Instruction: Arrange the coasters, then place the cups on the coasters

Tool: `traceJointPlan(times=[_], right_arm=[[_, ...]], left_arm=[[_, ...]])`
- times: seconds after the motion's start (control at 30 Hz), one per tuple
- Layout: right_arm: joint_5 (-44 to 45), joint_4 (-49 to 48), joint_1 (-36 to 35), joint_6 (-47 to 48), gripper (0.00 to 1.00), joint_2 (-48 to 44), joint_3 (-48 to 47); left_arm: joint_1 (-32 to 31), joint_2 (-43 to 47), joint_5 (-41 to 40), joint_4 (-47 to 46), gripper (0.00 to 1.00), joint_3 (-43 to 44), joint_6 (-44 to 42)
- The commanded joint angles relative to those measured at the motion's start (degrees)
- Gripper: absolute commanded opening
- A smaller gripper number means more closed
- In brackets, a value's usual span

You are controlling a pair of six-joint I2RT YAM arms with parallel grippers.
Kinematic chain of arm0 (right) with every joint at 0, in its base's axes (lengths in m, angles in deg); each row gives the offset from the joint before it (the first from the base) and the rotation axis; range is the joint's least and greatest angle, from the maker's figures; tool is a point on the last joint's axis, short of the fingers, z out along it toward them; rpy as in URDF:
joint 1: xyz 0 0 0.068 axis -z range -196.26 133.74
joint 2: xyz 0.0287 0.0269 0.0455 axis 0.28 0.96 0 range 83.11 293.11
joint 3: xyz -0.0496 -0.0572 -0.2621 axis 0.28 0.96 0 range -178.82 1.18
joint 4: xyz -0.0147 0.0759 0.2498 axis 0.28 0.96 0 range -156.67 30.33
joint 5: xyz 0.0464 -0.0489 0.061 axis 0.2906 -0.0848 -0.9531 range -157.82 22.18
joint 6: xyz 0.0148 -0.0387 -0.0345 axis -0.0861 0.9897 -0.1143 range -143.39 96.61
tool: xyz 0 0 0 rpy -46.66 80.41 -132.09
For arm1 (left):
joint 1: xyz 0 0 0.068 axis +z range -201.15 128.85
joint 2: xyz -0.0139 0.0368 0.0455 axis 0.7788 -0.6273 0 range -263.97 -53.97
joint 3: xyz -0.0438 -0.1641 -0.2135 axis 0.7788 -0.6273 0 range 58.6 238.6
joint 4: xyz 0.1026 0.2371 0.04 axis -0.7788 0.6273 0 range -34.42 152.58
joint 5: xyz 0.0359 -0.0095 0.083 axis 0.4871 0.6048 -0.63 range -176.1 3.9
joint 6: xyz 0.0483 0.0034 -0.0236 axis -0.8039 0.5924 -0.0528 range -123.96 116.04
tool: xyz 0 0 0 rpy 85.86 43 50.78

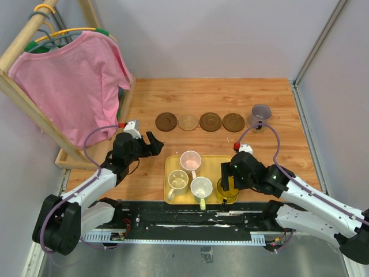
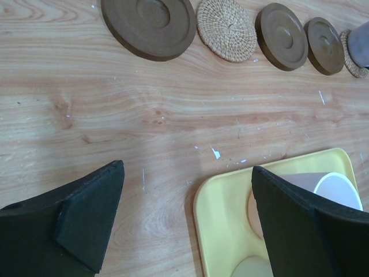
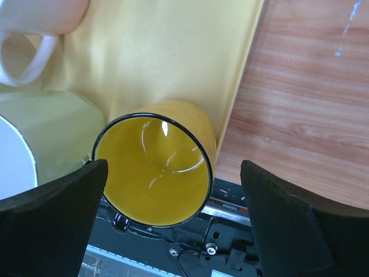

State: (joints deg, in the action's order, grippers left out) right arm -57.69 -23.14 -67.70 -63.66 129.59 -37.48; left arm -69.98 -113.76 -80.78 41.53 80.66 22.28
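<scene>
Four coasters lie in a row at the back: dark brown, tan woven, brown and brown. A grey-purple cup stands on a fifth woven coaster at the right end. The yellow tray holds the pink cup, cream cup, white-green cup and yellow cup. My right gripper is open, its fingers either side of the yellow cup, apart from it. The left gripper hangs open and empty over the bare table just off the tray's far left corner.
A pink shirt hangs on a wooden rack along the left side, its base close to my left arm. Grey walls enclose the wooden table at back and right. The black base rail lies just beyond the tray's near edge.
</scene>
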Motion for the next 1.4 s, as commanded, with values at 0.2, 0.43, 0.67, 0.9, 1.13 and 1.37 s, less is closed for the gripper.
traceJointPlan(times=[0.2,0.43,0.67,0.9,1.13,1.37], right_arm=[[7.6,8.2,-1.7,-6.0,0.52,2.2,0.2],[8.2,6.2,-1.6,-6.1,0.27,6.4,0.6],[9.2,4.0,-1.7,-4.3,0.01,11.6,-1.5],[14.9,2.5,-1.6,1.1,0.01,16.1,-6.9],[20.3,-3.5,-1.4,12.4,0.02,24.1,-10.4],[21.1,-8.7,-0.1,19.2,0.28,29.9,-13.0]], left_arm=[[-0.3,-0.4,1.7,-1.8,0.96,-1.2,0.8],[-0.4,-1.0,1.6,-2.3,0.96,-1.2,0.9],[-0.3,-1.7,1.4,-2.6,0.96,-1.3,0.9],[-0.4,-1.9,0.9,-3.1,0.96,-1.4,0.7],[-0.4,-4.1,0.8,-4.1,0.96,-0.7,0.4],[-0.3,-4.3,0.6,-4.4,0.96,-0.5,0.7]])
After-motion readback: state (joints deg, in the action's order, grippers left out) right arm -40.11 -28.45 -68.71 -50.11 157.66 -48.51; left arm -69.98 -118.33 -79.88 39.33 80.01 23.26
